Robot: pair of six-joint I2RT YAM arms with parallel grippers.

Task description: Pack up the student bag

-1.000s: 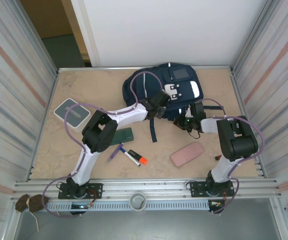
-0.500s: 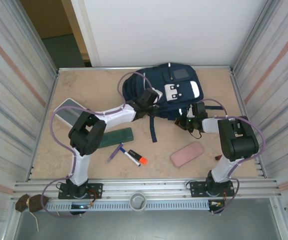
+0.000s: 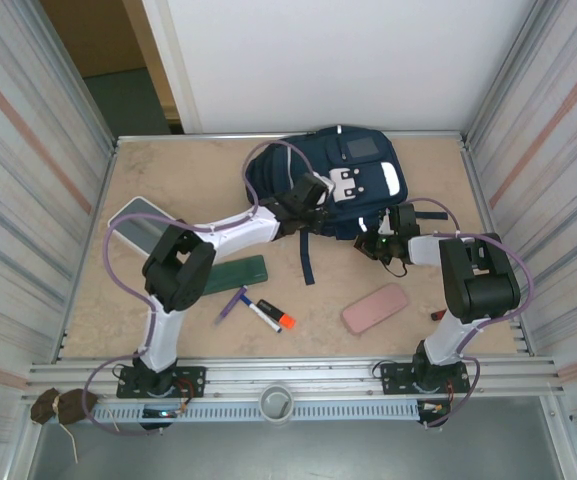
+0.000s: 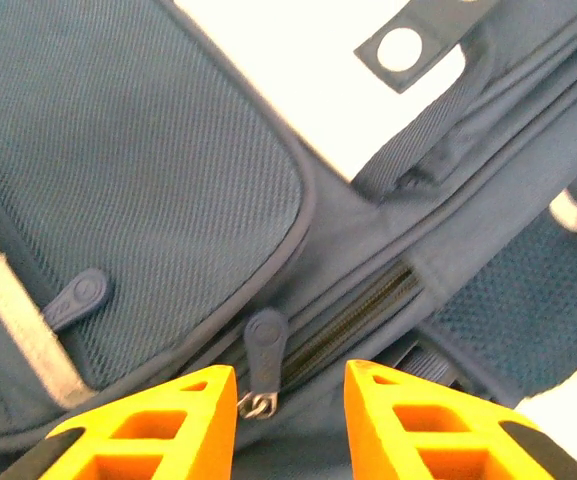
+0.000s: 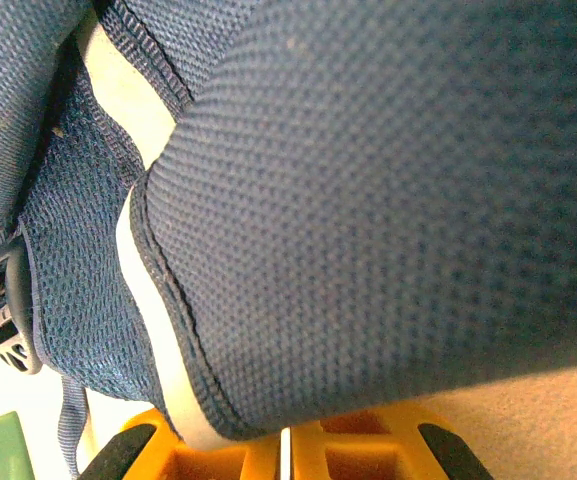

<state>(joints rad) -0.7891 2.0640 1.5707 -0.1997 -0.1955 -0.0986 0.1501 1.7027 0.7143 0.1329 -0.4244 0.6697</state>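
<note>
Lying at the far middle of the table (image 3: 168, 170), the student bag (image 3: 358, 175) has both grippers at its near edge. The left gripper (image 4: 290, 385) hovers with jaws apart, a zipper pull (image 4: 265, 338) just ahead of its fingertips. The right gripper (image 5: 283, 440) has its jaws pressed together on the bag's fabric hem. A loose dark strap (image 3: 306, 262) trails toward the arms. Nearer lie a green case (image 3: 233, 271), a purple pen (image 3: 232, 303), an orange-capped marker (image 3: 271, 315) and a pink case (image 3: 375, 308); a white box with a grey lid (image 3: 133, 222) sits at left, partly crossed by the left arm's cable
</note>
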